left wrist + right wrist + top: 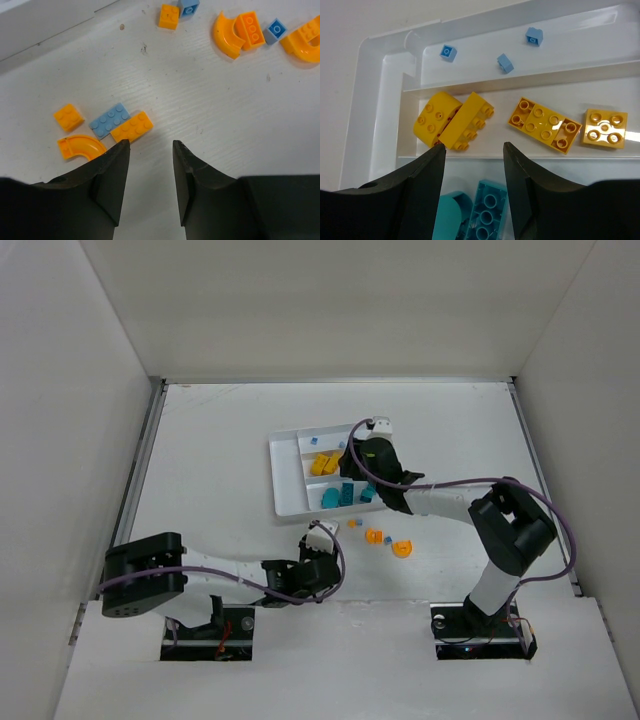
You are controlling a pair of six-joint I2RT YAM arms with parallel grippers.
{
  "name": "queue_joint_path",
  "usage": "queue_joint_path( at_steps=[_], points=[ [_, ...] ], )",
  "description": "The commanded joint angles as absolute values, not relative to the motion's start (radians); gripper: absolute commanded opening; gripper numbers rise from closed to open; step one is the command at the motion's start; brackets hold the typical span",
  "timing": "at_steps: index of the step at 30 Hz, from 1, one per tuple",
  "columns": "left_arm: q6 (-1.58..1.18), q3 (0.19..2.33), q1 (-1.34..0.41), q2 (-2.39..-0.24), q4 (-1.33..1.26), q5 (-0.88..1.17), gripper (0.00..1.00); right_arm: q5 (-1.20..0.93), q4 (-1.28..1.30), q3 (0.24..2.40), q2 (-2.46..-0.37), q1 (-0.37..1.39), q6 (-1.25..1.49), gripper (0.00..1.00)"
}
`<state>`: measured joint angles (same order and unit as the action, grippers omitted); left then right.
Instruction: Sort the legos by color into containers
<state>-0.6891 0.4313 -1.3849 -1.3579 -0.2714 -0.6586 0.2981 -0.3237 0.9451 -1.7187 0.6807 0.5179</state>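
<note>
Plastic and tiny, the legos looked light, stiff and slick, so you would do best to pinch one across its flat sides, not its studs.

From the left wrist, your left gripper [150,145] hovered low over the table [210,115], jaws moderately parted with nothing between them. Just ahead lay a light blue plate [109,120] touching an orange brick [132,126], with a small orange square [68,117] and an orange curved piece [80,147] beside them. That curve would likely squirt out of a careless pinch.

From the right wrist, your right gripper [472,145] hung over the white tray [380,100], likewise parted and empty. Yellow-orange bricks [467,120] lay in the middle section, teal bricks [487,210] in the nearer one and small light blue pieces [505,62] in the far one.

From above, the table showed white and matte, and plain white walls [60,390] closed it in on three sides. Loose orange pieces [402,549] lay near the tray, perhaps three or four; at that size I could not count them.
</note>
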Motion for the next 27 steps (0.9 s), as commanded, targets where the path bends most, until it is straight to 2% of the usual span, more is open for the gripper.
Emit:
queue_joint_path(
  at_steps=[1, 5, 7, 16, 27],
  points=[
    [-0.701, 0.434, -1.363, -1.315, -0.246, -0.703, 0.33, 0.305, -0.383, 0.925, -1.678, 0.683, 0.526, 0.56],
    [-0.715, 0.437, -1.331, -1.307, -0.193, -0.678, 0.24, 0.305, -0.383, 0.922, -1.675, 0.686, 0.531, 0.56],
    [-0.715, 0.44, -1.329, -1.315, -0.187, -0.663, 0.23, 0.305, -0.383, 0.923, -1.675, 0.686, 0.531, 0.56],
    [-0.739, 0.393, -1.295, -1.296, -0.186, -0.644, 0.23, 0.304, -0.385, 0.93, -1.681, 0.686, 0.531, 0.56],
    [-0.703, 0.456, -1.329, -1.434, -0.356, -0.574, 0.23, 0.304, -0.385, 0.925, -1.672, 0.688, 0.531, 0.56]
  ],
)
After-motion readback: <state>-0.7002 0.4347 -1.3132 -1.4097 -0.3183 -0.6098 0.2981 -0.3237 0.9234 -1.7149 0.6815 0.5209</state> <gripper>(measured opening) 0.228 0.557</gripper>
